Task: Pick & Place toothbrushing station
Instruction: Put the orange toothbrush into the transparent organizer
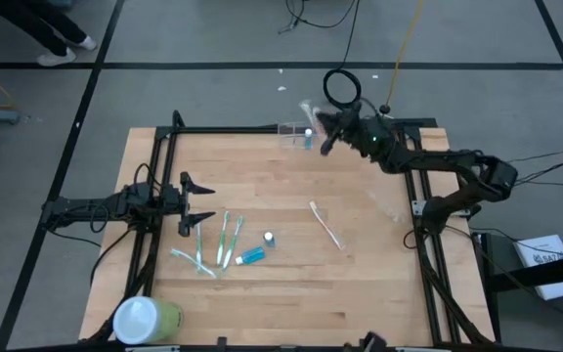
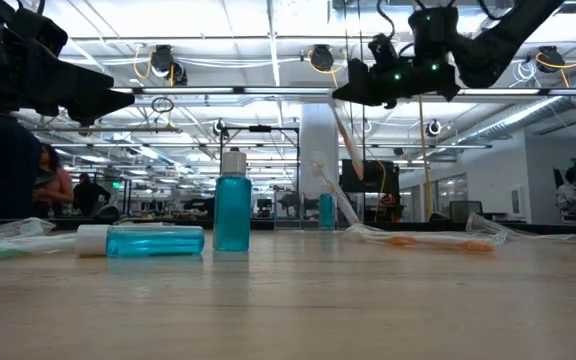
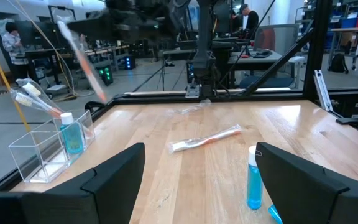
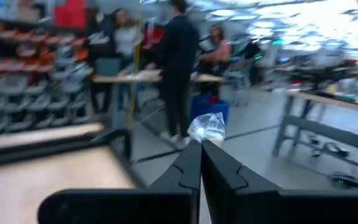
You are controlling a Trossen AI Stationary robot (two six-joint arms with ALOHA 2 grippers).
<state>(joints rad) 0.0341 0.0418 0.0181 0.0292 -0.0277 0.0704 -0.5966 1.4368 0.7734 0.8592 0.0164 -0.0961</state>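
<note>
Grey floor (image 1: 213, 39) crossed by black tape lines; people (image 4: 178, 56) stand among workbenches under bright ceiling lights (image 2: 268, 20).

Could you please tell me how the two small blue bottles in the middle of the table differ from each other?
The upright bottle stands on its base with its white cap on top; the lying bottle rests on its side, cap pointing sideways. In the low view the upright bottle rises well above the lying one. Both are clear blue with white caps and stand close together.
</note>
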